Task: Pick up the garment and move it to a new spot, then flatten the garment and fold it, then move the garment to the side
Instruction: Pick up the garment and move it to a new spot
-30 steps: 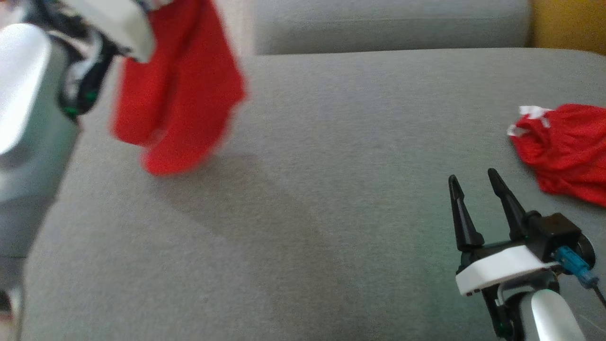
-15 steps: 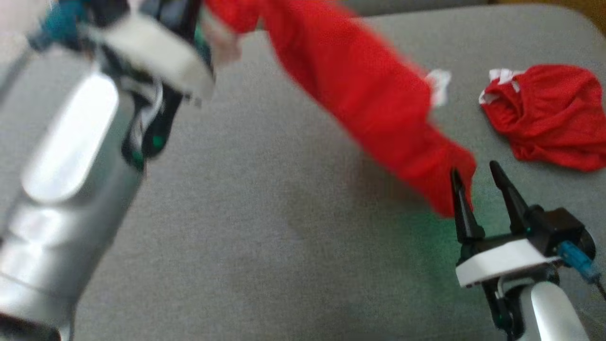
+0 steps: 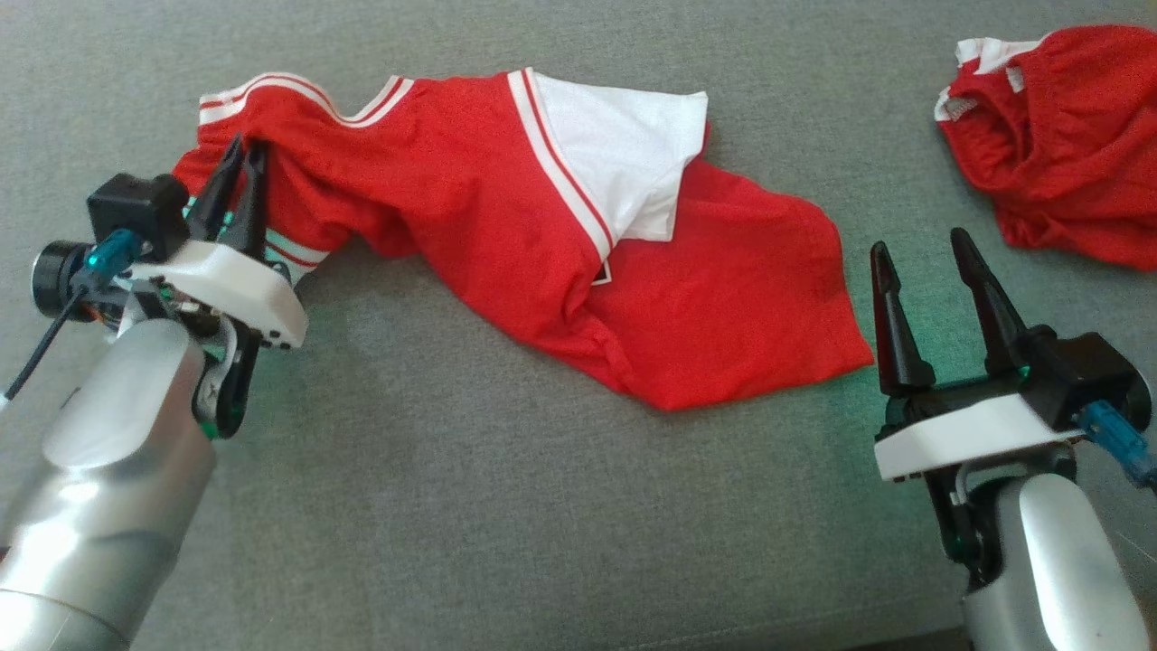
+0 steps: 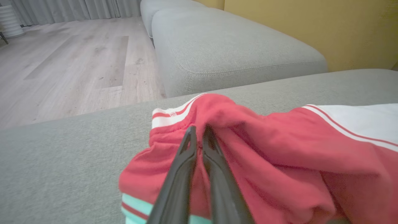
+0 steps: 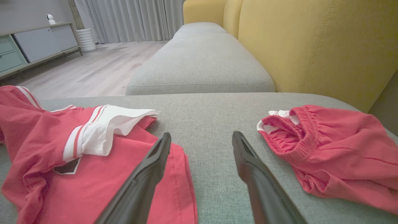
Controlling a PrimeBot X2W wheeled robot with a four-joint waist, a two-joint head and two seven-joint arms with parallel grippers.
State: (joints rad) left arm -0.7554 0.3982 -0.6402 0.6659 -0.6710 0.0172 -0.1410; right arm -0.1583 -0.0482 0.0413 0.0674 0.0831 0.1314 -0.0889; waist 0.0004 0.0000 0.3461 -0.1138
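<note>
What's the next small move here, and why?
Probably shift the right end effector left onto the hem of the shirt and close. The left end effector is shut on the shirt's other end, the right is open beside the hem, and the shirt lies bunched on the cushion; a second grip would let both pull it flat.

Grey sofa (image 3: 542, 506), yellow backrest (image 5: 311, 46), pale wood floor (image 4: 77, 62), grey curtains (image 5: 133, 18)
</note>
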